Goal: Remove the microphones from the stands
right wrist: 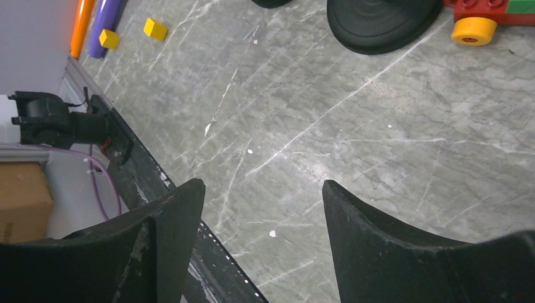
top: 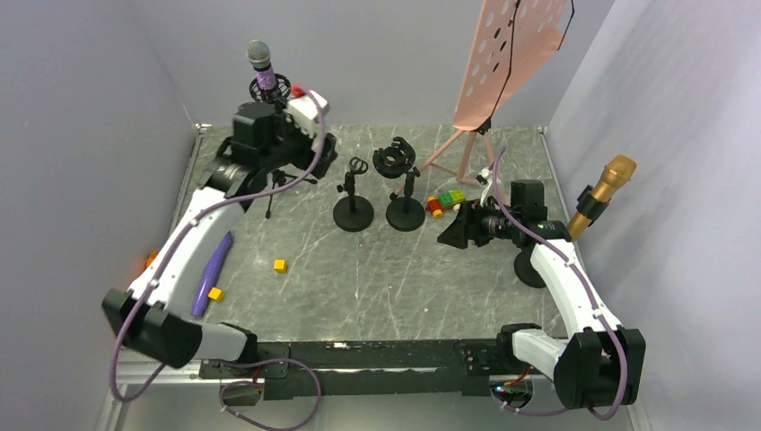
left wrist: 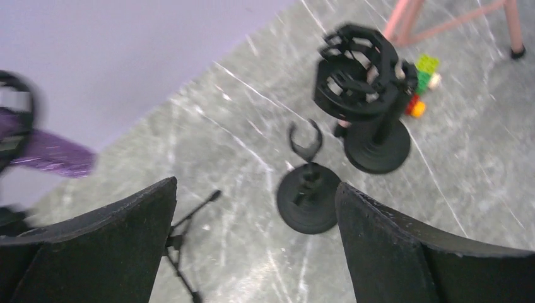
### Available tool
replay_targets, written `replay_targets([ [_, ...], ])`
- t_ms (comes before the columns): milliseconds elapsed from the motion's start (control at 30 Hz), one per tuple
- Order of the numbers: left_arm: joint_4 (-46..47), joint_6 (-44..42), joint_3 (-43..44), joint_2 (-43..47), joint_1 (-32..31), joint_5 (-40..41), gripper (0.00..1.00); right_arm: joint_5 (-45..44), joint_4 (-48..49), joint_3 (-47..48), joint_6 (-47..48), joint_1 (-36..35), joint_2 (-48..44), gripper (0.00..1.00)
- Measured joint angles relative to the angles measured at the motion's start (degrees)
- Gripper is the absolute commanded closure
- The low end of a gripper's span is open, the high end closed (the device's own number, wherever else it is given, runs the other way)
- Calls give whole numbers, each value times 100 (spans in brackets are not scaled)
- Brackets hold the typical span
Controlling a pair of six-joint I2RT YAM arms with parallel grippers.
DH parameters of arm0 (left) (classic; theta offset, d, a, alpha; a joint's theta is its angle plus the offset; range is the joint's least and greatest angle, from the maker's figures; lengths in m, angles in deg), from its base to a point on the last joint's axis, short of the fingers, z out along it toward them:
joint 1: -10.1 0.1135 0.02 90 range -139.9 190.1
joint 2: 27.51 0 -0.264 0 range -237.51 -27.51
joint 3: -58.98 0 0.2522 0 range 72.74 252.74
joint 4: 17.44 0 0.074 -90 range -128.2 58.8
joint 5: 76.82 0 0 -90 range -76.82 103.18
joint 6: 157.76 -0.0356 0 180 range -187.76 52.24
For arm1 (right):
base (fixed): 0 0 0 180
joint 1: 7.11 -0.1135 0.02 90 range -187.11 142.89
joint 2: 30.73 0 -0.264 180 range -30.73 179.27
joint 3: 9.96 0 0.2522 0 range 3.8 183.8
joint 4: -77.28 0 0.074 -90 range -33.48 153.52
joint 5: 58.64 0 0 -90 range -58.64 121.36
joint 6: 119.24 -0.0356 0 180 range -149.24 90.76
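Left gripper [left wrist: 255, 189] fingers wide, empty | purple microphone [left wrist: 53, 154] just off its left finger, upright in stand [top: 270, 193], upper left | right gripper [right wrist: 264, 186] wide, well apart

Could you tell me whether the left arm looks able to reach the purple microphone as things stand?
Probably yes: its open end effector sits right beside the microphone with nothing between them, though it currently points past it.

Purple microphone [top: 263, 72] with grey mesh head, upright, seated in the black ring mount of a tripod stand [top: 269, 202], upper left of the frame, legs on the surface [top: 377, 269].
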Motion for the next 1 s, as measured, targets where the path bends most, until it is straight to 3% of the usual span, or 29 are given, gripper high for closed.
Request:
replay_targets([
  [167,199,-9,114,673,643,210,1,146,105,0,-120,0,61,26],
  [400,1156,452,140,466,2046,26,1,254,236,0,-212,0,181,26],
  [633,2435,673,57,-382,2345,-866,1,264,245,0,-229,0,170,26],
  [767,2721,791,470,-1169,2369,-1075,2,273,181,0,-184,0,90,26],
  [867,2837,892,811,-1672,2369,-1078,8,271,109,0,-72,0,55,26],
  [1000,2914,975,1132,-2020,2369,-1176,23,240,-46,0,164,2,55,26],
])
